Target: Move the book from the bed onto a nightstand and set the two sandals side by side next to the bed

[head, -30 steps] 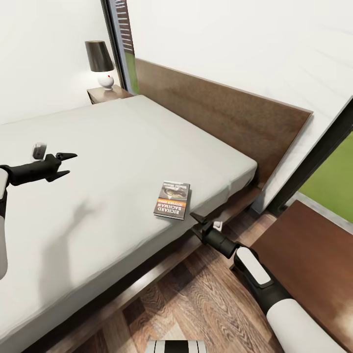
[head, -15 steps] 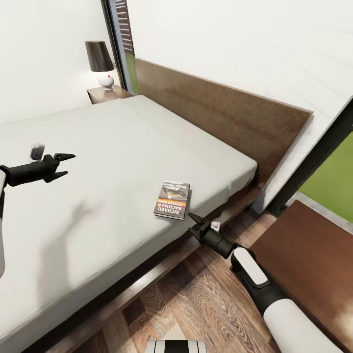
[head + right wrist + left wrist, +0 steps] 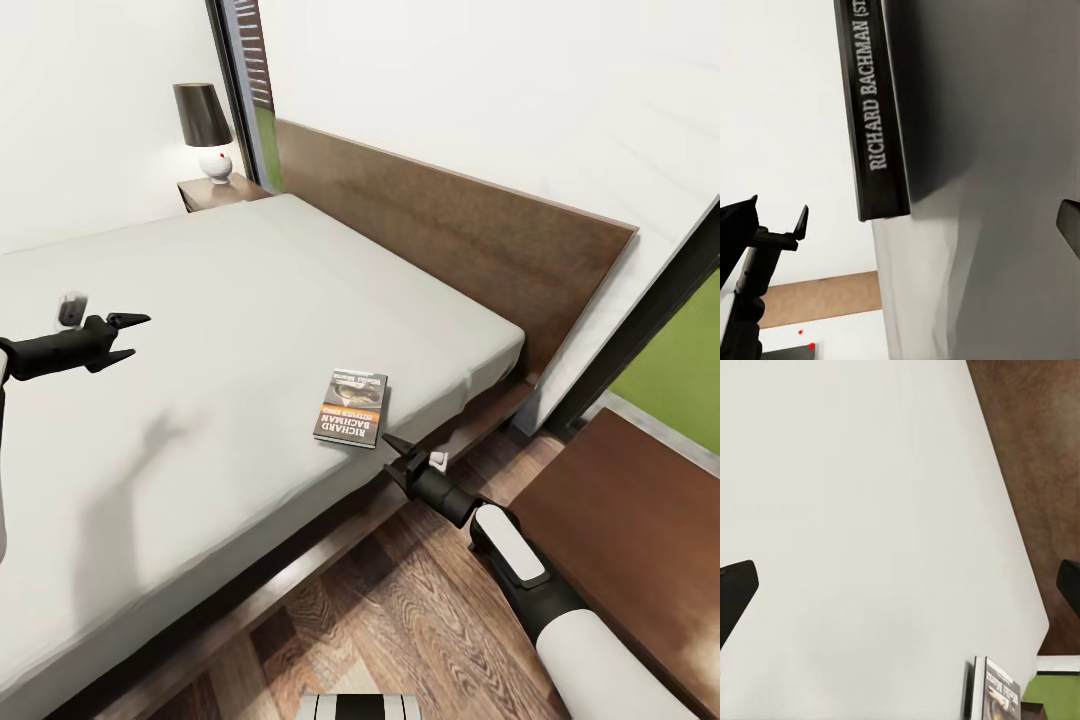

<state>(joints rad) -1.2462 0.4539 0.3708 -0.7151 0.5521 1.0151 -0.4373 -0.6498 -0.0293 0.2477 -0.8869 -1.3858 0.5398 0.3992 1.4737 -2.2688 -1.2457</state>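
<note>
The right hand [image 3: 392, 455], fingers spread and empty, is hovering at the bed's [image 3: 200, 330] near edge beside the book [image 3: 351, 407]; sliding one finger under the overhanging-free cover looks essential. The left hand [image 3: 128, 335] is hanging released over the mattress.

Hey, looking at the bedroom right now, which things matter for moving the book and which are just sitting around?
Part of the job:
book
bed
near nightstand
far nightstand
right gripper, open beside the book

Just there:
lamp
left gripper, open over the mattress
</note>
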